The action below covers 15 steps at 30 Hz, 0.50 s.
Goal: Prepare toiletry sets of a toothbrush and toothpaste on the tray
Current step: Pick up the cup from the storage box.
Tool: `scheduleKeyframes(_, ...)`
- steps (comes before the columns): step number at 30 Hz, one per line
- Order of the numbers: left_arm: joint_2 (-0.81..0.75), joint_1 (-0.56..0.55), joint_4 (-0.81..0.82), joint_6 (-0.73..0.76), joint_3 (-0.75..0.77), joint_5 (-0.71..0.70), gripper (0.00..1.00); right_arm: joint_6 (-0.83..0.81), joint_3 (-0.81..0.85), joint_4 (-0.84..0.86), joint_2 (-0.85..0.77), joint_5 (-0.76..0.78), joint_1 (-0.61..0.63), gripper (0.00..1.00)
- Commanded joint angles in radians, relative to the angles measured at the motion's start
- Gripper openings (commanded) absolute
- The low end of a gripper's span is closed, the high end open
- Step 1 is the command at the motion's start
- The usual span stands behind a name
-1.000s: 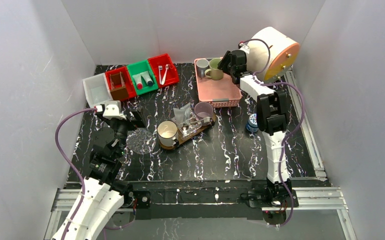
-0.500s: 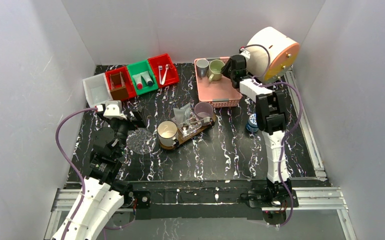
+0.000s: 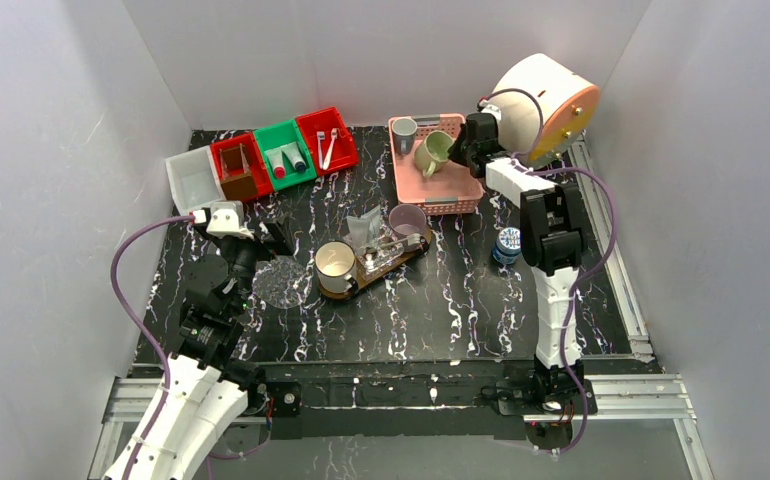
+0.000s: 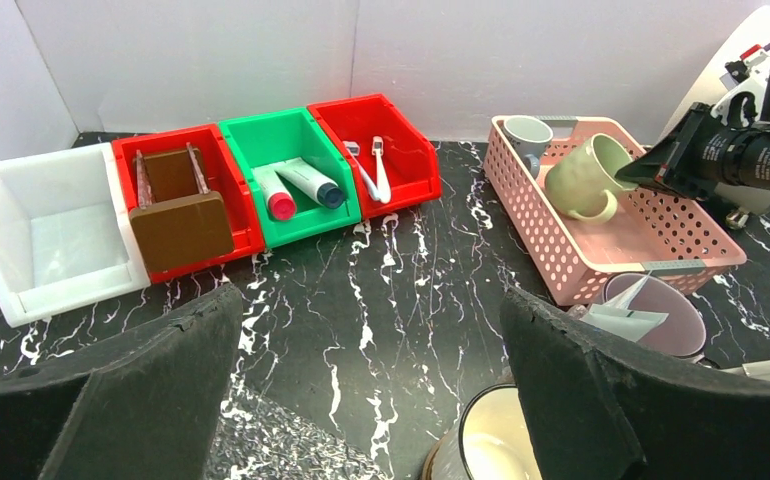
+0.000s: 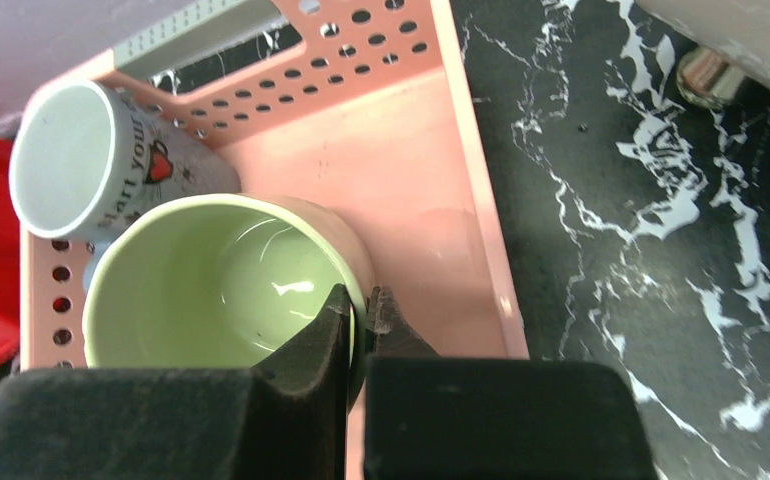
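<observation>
Right hand [image 5: 359, 318] pinches green mug [image 5: 221, 285] rim over pink basket [image 5: 431, 200].

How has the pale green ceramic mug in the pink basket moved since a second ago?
Yes. The pale green ceramic mug has tipped and shifted toward the arms, away from the white printed mug, rim pinched by the right gripper.

Left arm is sitting folded up low on the near left side, left gripper [image 4: 369, 300] pointing toward the back with its fingers [image 4: 161, 380] hanging wide apart. Right arm is stretching way out to the far side, right gripper [image 5: 359, 305] angling down, fingers pinching tight on the green mug [image 5: 221, 290] rim.
</observation>
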Motion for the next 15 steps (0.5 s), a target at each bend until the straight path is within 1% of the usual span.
scheduleKeyframes(1,-0.010,0.008,0.019,0.000,-0.004,0.013,0.98,-0.052,0.014,-0.075,-0.138,-0.011,0.006,0.01)
scheduleKeyframes(7,-0.014,0.007,0.019,0.000,-0.005,0.017,0.98,-0.162,0.039,-0.259,-0.179,0.059,0.027,0.01)
scheduleKeyframes(11,-0.014,0.007,0.019,-0.001,-0.005,0.022,0.98,-0.221,0.039,-0.338,-0.182,0.091,0.044,0.01)
scheduleKeyframes(15,-0.008,0.008,0.019,-0.001,-0.005,0.026,0.98,-0.268,0.039,-0.375,-0.180,0.121,0.062,0.01)
